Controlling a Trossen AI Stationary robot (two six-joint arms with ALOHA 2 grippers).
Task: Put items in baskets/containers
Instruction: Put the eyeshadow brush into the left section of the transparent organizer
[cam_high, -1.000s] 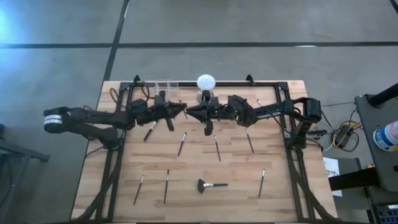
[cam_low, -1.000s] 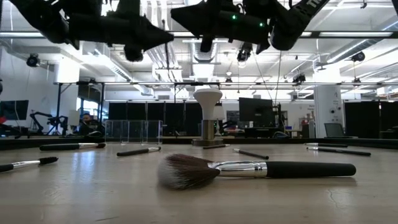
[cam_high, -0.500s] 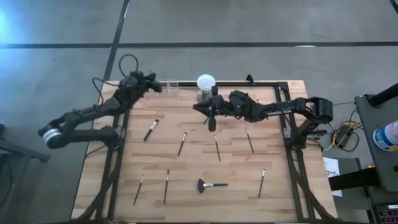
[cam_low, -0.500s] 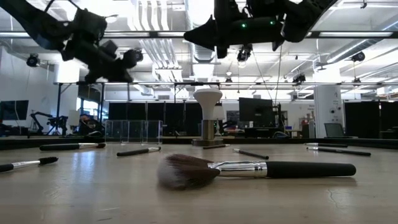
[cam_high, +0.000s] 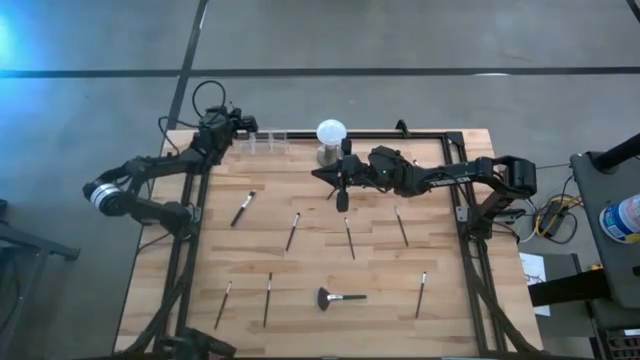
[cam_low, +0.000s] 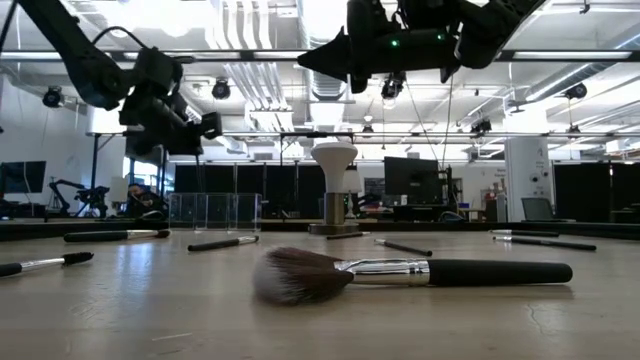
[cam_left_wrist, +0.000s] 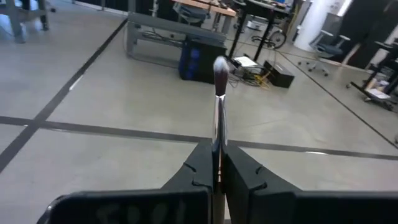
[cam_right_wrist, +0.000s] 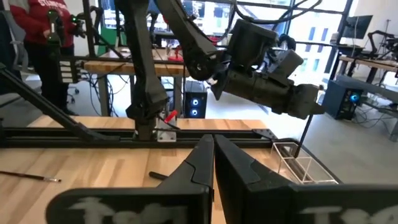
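Our left gripper (cam_high: 243, 127) pinches a slim brush (cam_left_wrist: 219, 93), its long axis running upright across the fingertips — the clear cups (cam_high: 268, 141) sit just at its 3 o'clock. Our right gripper (cam_high: 318, 174), fingers pressed together, waits mid-table.

A white globe (cam_high: 331, 131) on a metal stand (cam_low: 334, 210) stands near the far edge of the wooden surface (cam_high: 250, 270), inside a black metal frame (cam_high: 470, 250) that runs along the edges. The floor (cam_high: 400, 40) around it is grey concrete crossed by dark lines. Off to one side sits a grey cart (cam_high: 605, 230) with cables (cam_high: 550, 215) beside it. In the room beyond, a person in a red top (cam_right_wrist: 43, 37) stands near a workbench, and monitors (cam_low: 410, 180) show farther back.
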